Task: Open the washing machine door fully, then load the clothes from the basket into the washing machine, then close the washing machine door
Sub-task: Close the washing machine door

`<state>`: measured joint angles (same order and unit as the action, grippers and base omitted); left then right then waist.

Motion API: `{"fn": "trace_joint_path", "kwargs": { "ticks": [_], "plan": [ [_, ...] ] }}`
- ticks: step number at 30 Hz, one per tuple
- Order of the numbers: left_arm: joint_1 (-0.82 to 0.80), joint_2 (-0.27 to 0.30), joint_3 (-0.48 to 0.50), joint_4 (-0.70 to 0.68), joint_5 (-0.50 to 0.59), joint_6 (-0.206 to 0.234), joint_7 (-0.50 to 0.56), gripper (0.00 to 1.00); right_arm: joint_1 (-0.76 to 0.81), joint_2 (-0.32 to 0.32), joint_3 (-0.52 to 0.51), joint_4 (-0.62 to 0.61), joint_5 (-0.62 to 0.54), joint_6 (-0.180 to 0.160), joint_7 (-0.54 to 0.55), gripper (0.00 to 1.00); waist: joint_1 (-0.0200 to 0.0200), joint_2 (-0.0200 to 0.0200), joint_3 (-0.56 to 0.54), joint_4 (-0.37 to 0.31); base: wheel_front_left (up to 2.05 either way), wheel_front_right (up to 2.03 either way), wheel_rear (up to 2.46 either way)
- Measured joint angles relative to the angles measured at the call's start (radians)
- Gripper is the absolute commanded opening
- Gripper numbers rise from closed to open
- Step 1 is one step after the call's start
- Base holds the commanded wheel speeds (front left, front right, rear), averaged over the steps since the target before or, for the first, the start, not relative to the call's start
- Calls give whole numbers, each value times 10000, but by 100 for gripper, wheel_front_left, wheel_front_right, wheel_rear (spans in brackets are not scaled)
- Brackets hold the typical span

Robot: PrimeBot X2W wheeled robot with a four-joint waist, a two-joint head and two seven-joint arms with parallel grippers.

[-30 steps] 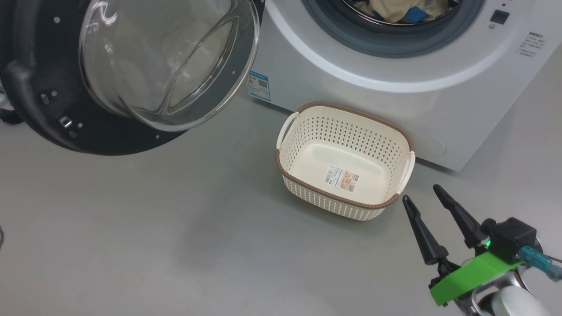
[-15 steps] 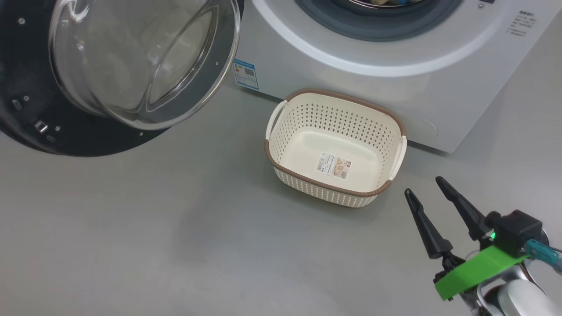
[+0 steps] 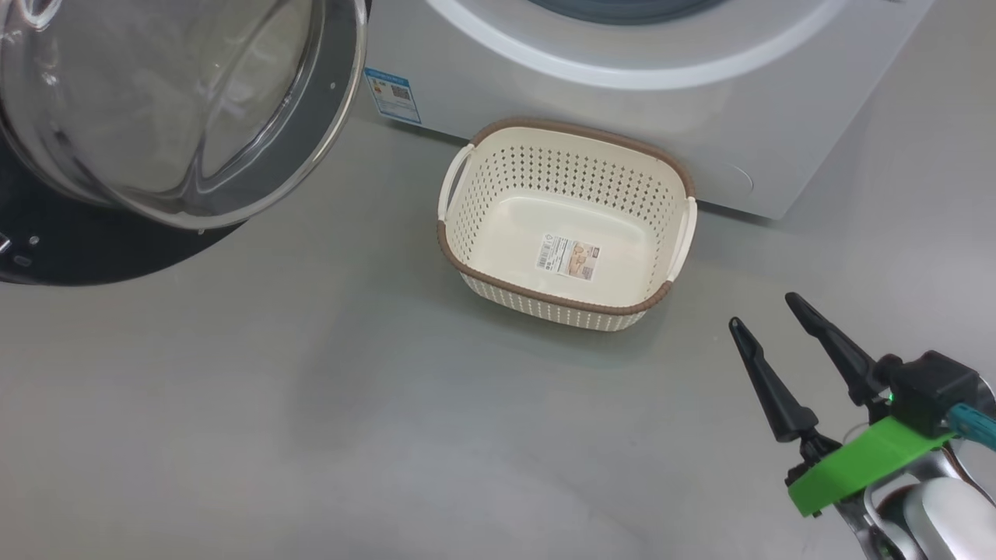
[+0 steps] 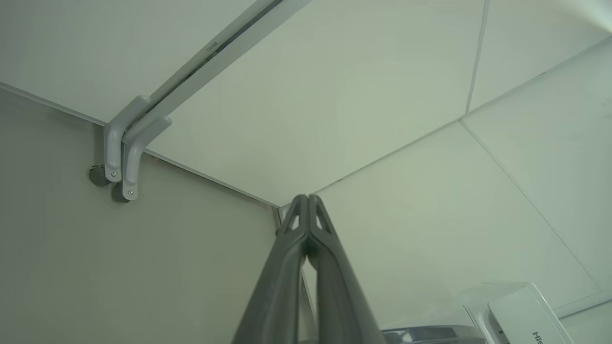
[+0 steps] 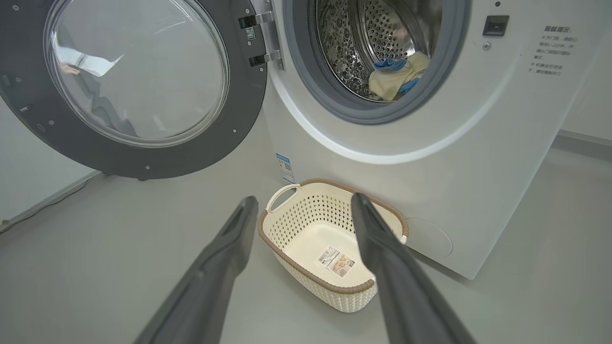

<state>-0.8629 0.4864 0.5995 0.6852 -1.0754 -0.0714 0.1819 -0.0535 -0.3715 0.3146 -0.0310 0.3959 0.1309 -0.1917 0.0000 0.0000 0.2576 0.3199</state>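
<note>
The washing machine (image 3: pixel 622 101) (image 5: pixel 430 157) stands white at the back with its door (image 3: pixel 156 117) (image 5: pixel 138 81) swung wide open to the left. Cream-yellow clothes (image 5: pixel 397 76) with blue trim lie inside the steel drum. The cream perforated basket (image 3: pixel 467 233) (image 5: pixel 306 210) sits on the floor against the machine's front, holding nothing but its label sticker. My right gripper (image 3: pixel 766 311) (image 5: pixel 301 205) hangs open and empty to the right of the basket, a little off it. My left gripper (image 4: pixel 306 197) is shut on nothing, pointing about level at a floor corner.
Grey floor (image 3: pixel 311 428) spreads left of and before the basket. The open door overhangs the floor at the left. A blue label sticker (image 3: pixel 393 95) marks the machine's lower front. A light-grey wheeled stand shows against the wall in the left wrist view.
The head camera has tilted down, so the machine, door and basket slid up and left in the picture. The right gripper stays open beside the basket.
</note>
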Motion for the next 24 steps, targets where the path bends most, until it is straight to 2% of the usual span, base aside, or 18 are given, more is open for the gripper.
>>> {"fn": "trace_joint_path", "kwargs": {
  "ticks": [14, 19, 24],
  "plan": [
    [-182, -36, 268, 525, -1154, -251, 1365, 0, -252, -324, 17, -347, 0, 0, 265, 100, 0, 0, 572, -255, 0, 0, 0],
    [-178, -330, 353, 529, -1532, -339, 1720, 0, -365, -408, -23, -464, 0, 0, 351, 100, 0, 0, 735, -315, 0, 0, 0],
    [-114, -389, 357, 522, -1691, -347, 1981, 0, -374, -426, -42, -535, 0, 0, 435, 100, 0, 0, 832, -383, 0, 0, 0]
  ]
}}
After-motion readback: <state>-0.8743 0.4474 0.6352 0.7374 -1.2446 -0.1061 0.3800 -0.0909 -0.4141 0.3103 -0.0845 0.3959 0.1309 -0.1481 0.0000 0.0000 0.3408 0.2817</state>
